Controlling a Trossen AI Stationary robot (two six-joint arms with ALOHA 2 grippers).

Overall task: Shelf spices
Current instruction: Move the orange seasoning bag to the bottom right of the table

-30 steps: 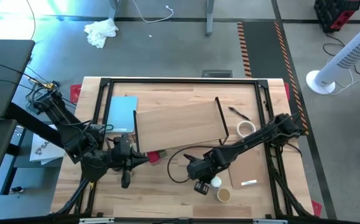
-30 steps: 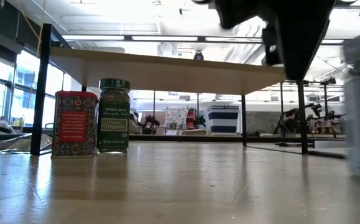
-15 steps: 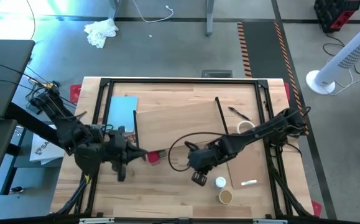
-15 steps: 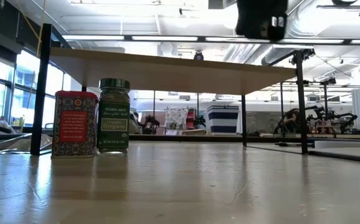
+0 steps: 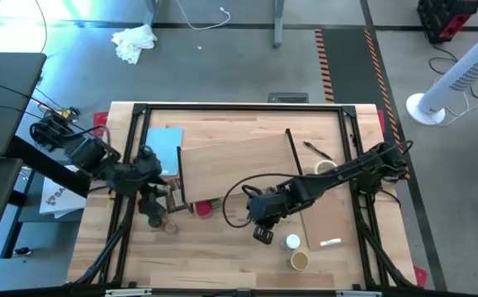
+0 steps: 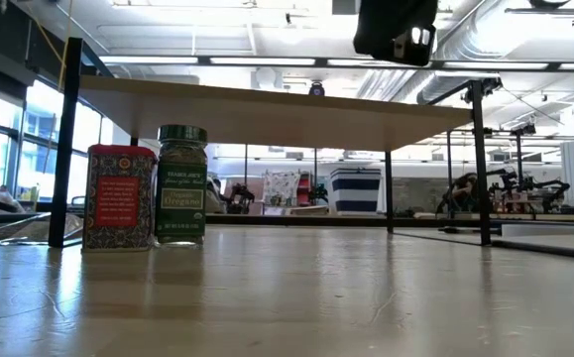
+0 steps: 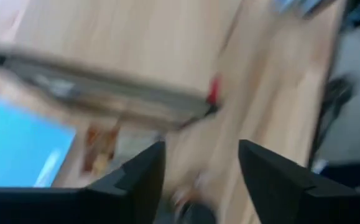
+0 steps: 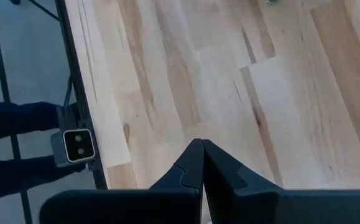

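The shelf [image 5: 239, 165] stands mid-table on its black wire end frames, its pale plank [image 6: 267, 107] overhead in the low view. A red tin [image 5: 201, 208] [image 6: 120, 210] and a green-topped jar [image 6: 181, 198] stand side by side on the table at the shelf's near left end. A white-topped jar [image 5: 292, 242] and a tan-topped one [image 5: 298, 260] stand near the right front. My left gripper [image 5: 154, 213] [image 7: 201, 180] hangs open left of the red tin, with small jars on the table below, between its fingers. My right gripper [image 5: 262, 235] [image 8: 201, 163] is shut, raised above the table left of the white-topped jar.
A light-blue pad [image 5: 163, 148] lies left of the shelf. A white tape ring [image 5: 327, 171] and a thin flat board [image 5: 329, 219] lie at the right. A small grey camera [image 8: 77, 144] sits at the table's edge. Bare wood shows between the two grippers.
My left gripper has drawn back toward the table's left edge and a little toward the far edge, away from the red tin. My right gripper has risen from beside the white-topped jar and shifted slightly left; the jar stays standing on the table.
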